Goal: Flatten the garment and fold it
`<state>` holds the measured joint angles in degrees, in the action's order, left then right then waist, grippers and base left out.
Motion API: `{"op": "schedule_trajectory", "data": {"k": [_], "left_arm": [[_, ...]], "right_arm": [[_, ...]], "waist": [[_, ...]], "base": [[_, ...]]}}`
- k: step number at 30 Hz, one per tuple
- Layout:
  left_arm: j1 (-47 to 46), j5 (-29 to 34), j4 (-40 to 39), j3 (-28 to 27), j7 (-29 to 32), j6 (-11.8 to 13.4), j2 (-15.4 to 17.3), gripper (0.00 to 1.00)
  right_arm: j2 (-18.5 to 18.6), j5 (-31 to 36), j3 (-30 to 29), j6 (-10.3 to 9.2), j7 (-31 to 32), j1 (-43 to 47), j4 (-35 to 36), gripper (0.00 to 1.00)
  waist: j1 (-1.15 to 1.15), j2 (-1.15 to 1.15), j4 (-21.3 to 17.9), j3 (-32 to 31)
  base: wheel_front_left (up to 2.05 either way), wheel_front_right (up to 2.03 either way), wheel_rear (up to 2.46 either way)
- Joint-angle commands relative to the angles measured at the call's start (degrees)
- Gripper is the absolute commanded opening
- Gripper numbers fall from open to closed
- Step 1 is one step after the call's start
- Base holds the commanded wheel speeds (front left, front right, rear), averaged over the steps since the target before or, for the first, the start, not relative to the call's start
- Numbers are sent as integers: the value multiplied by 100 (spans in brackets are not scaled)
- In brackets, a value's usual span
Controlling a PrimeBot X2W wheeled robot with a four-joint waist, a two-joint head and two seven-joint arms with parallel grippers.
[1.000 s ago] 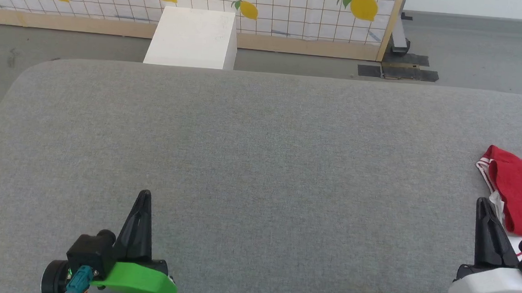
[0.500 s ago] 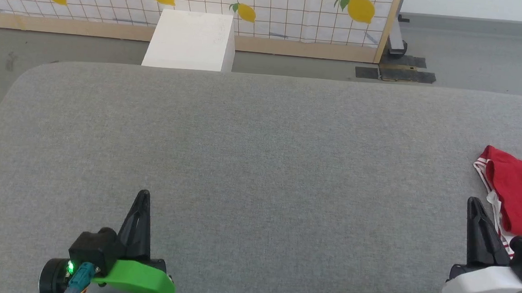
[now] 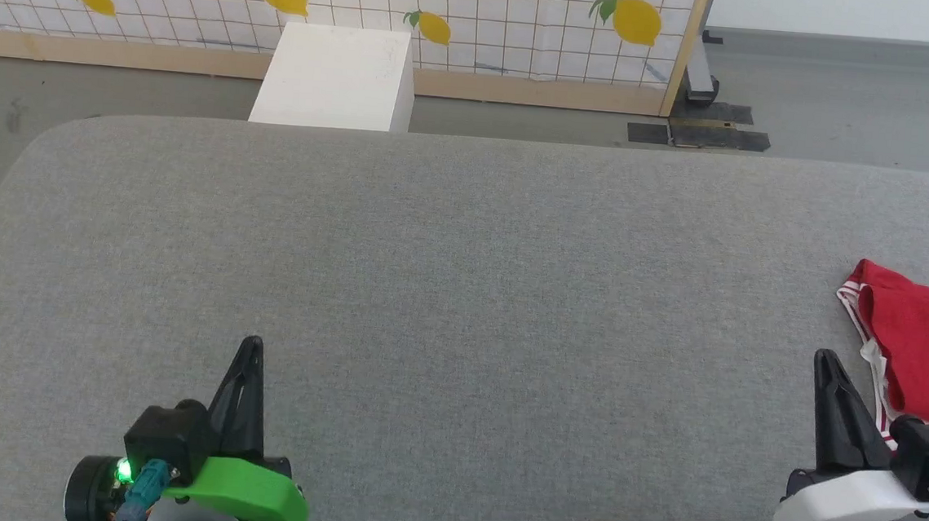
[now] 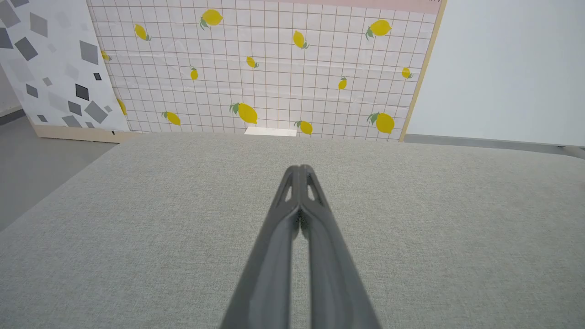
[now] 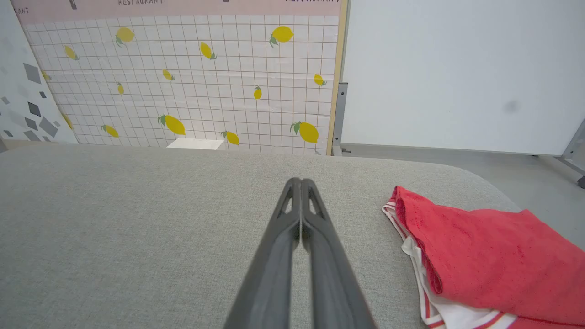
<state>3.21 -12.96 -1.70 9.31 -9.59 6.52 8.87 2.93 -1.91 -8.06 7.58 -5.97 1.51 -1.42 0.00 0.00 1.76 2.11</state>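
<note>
At the lower left of the head view the left gripper [image 3: 250,345] points up the frame. Its two dark fingers are pressed together along their length with nothing between them, which the left wrist view shows plainly. Its green wrist housing [image 3: 244,494] is cut off by the bottom edge.

The grey fabric-covered table [image 3: 462,293] spreads across the whole middle of the frame. Its far corners are rounded and its near edge is out of sight. Beyond it, at upper centre, a white box [image 3: 334,76] stands on the grey floor [image 3: 852,100], its lower part hidden behind the table's far edge. Behind the box runs a lemon-print grid panel [image 3: 481,16] on a wooden frame, and there are black tape patches [image 3: 698,135] on the floor at its right end.

At the lower right the right gripper [image 3: 824,357] also points up, its fingers likewise closed tip to tip and empty. Just to its right, apart from the fingers in the right wrist view, the garment [image 3: 928,350] lies bunched on the table at the right edge. Red cloth is folded over white fabric with red-and-white striped trim. Most of it runs out of the frame, so its full outline cannot be made out.
</note>
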Motion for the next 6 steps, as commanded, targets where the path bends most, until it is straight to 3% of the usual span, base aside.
{"op": "schedule_trajectory", "data": {"k": [1,6], "left_arm": [[-105,69,27,-57,50,-57,-56,0],[-118,146,36,-111,107,-94,-89,0]], "right_arm": [[-2,49,33,-3,36,-51,26,0],[-2,58,81,-4,71,-57,34,0]], "waist": [[0,0,-3,-4],[0,0,-14,-17]], "base": [[0,0,0],[0,0,0]]}}
